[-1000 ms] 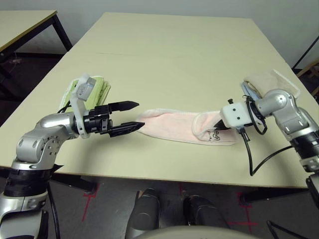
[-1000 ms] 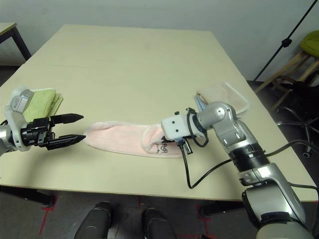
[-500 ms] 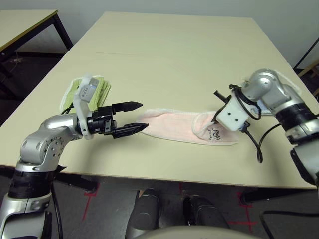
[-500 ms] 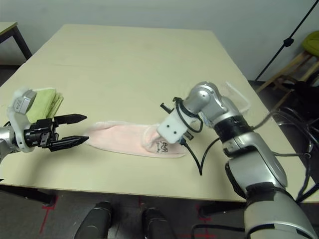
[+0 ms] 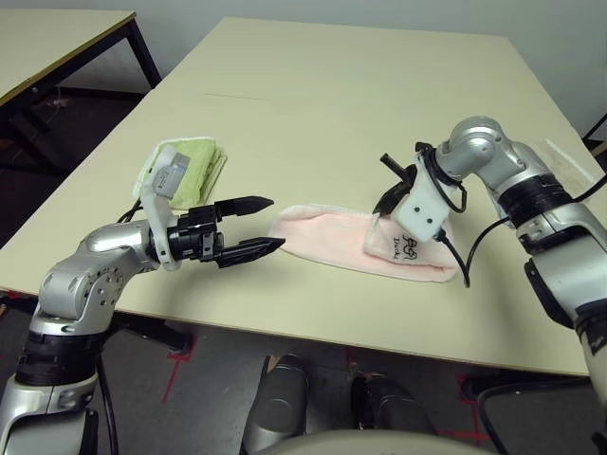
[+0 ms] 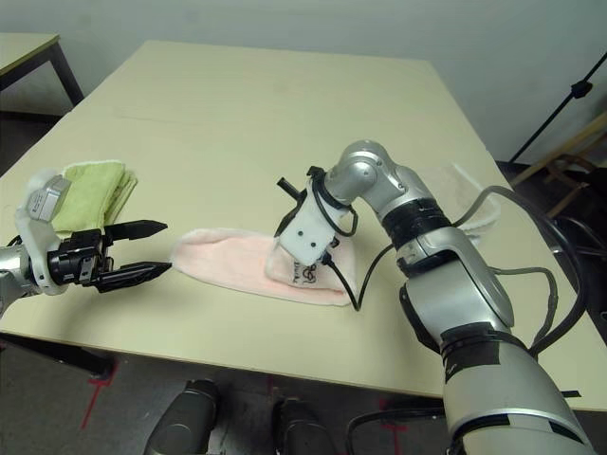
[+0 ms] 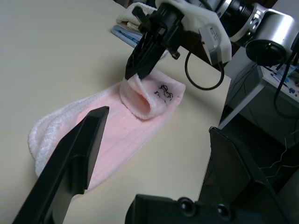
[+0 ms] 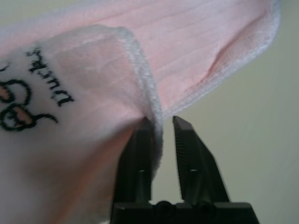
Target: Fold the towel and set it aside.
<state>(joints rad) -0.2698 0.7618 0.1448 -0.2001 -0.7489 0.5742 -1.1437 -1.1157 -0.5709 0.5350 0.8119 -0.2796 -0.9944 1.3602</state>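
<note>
The pale pink towel [image 5: 327, 237] lies as a long strip near the table's front edge. Its right end, with the dark embroidered mark [image 5: 403, 248], is folded back over the strip. My right gripper [image 8: 161, 122] points down at that folded end. Its fingers [image 8: 140, 154] stand slightly parted, and the towel's piped edge lies between them against one finger. The left wrist view shows the same right gripper [image 7: 133, 74] at the top of the fold. My left gripper [image 5: 275, 223] hovers wide open just left of the towel's left end, holding nothing.
A folded green towel [image 5: 185, 163] lies behind my left gripper. A beige towel [image 6: 455, 185] and a light-blue one [image 7: 124, 33] sit at the table's right edge. The table's front edge [image 5: 313, 334] is close. A second table [image 5: 57, 38] stands at far left.
My right gripper carried the towel's right end up and leftward over the strip, and its fingers have parted slightly. The left gripper has barely moved. The head camera shifted.
</note>
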